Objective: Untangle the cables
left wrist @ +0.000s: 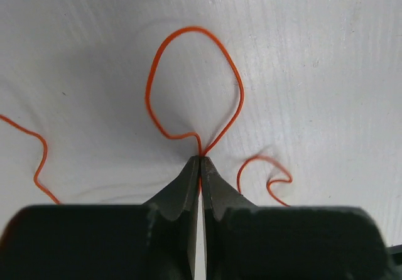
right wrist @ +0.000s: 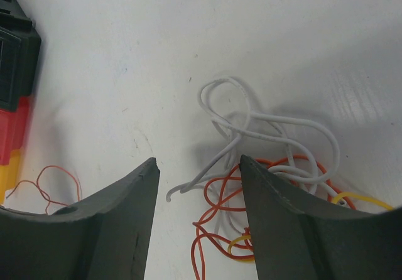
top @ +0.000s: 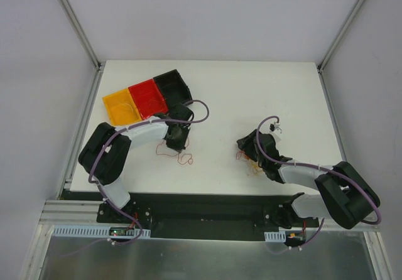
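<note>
My left gripper [top: 174, 143] [left wrist: 200, 159] is shut on a thin red-orange wire [left wrist: 195, 30]. The wire loops out on the white table beyond the fingertips, and more of it trails to both sides. From above it lies loose just below the gripper [top: 183, 159]. My right gripper [top: 247, 149] [right wrist: 199, 164] is open and low over the table. A tangle of white, orange and yellow wires [right wrist: 226, 209] lies between and beyond its jaws, mostly by the right finger. From above the tangle [top: 254, 165] is partly hidden by the gripper.
A row of yellow [top: 120, 107], red [top: 146, 96] and black [top: 173, 86] trays stands at the back left, just beyond my left gripper. They also show at the left edge of the right wrist view [right wrist: 14, 73].
</note>
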